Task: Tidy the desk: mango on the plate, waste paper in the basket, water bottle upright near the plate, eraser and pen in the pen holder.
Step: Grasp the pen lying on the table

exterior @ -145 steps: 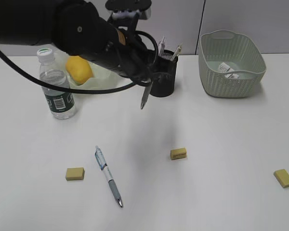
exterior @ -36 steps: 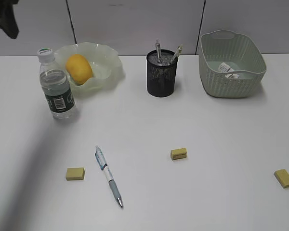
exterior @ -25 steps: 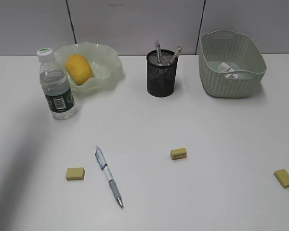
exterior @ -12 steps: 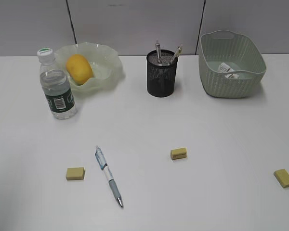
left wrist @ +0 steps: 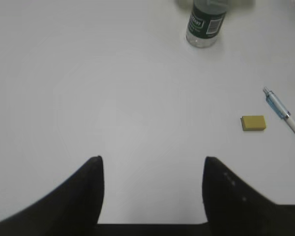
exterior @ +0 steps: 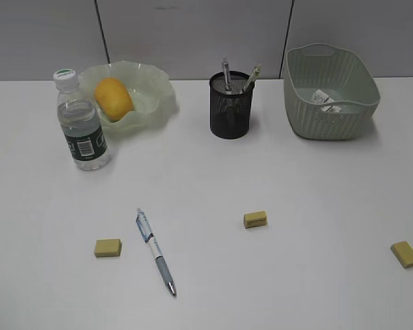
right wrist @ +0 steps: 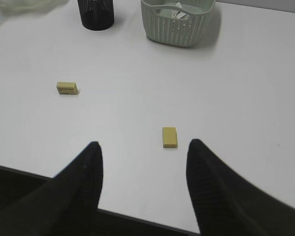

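The mango (exterior: 113, 98) lies in the wavy green plate (exterior: 156, 93), and the water bottle (exterior: 82, 128) stands upright just left of it. The black pen holder (exterior: 230, 106) holds two pens. Waste paper (exterior: 325, 98) sits inside the basket (exterior: 330, 117). A pen (exterior: 155, 251) lies on the desk (exterior: 296, 179), with three yellow erasers (exterior: 107, 247) (exterior: 255, 219) (exterior: 405, 254) scattered near the front. Neither arm shows in the exterior view. My left gripper (left wrist: 152, 160) is open and empty above bare desk, with one eraser (left wrist: 253, 123) and the pen (left wrist: 284, 113) off to its right. My right gripper (right wrist: 143, 144) is open and empty, with an eraser (right wrist: 169, 137) just beyond its right finger.
In the left wrist view the bottle (left wrist: 205, 22) stands at the top. The right wrist view shows another eraser (right wrist: 67, 88) at left, the pen holder (right wrist: 96, 14) and basket (right wrist: 177, 24) at the far side, and the desk's near edge below the fingers.
The left arm, earlier over the pen holder, has drawn away to the upper left and out of the exterior view; its shadow on the left has faded. Nothing on the desk has moved.
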Controlling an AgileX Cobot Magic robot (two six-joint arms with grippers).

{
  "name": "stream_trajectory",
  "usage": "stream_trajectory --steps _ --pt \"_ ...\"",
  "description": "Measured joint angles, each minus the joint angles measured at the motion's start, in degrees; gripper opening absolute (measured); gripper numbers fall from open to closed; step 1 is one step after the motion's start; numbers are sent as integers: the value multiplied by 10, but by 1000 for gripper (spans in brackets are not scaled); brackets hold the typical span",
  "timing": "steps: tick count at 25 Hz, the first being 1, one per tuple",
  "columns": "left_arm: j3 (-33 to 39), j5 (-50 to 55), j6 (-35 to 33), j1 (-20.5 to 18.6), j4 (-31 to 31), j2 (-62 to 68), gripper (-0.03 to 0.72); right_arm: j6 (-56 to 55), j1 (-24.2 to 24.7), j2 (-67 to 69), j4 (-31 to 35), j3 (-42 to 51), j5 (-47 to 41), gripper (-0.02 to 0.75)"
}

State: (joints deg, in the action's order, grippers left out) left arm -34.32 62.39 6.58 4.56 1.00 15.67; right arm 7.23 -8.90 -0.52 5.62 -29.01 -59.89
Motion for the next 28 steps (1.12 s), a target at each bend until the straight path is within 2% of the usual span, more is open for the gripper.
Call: stream_trajectory --steps 7,13,22,28 --pt "29 10 -1 0 2 -152 481 0 0 0 -1 0 0 438" --pt "40 -6 -41 0 4 -161 477 0 0 0 -1 0 1 438" --pt "43 -8 -47 0 3 -161 429 0 0 0 -1 0 1 438" --pt "43 -8 -47 0 3 -161 424 0 0 0 -2 0 1 438"
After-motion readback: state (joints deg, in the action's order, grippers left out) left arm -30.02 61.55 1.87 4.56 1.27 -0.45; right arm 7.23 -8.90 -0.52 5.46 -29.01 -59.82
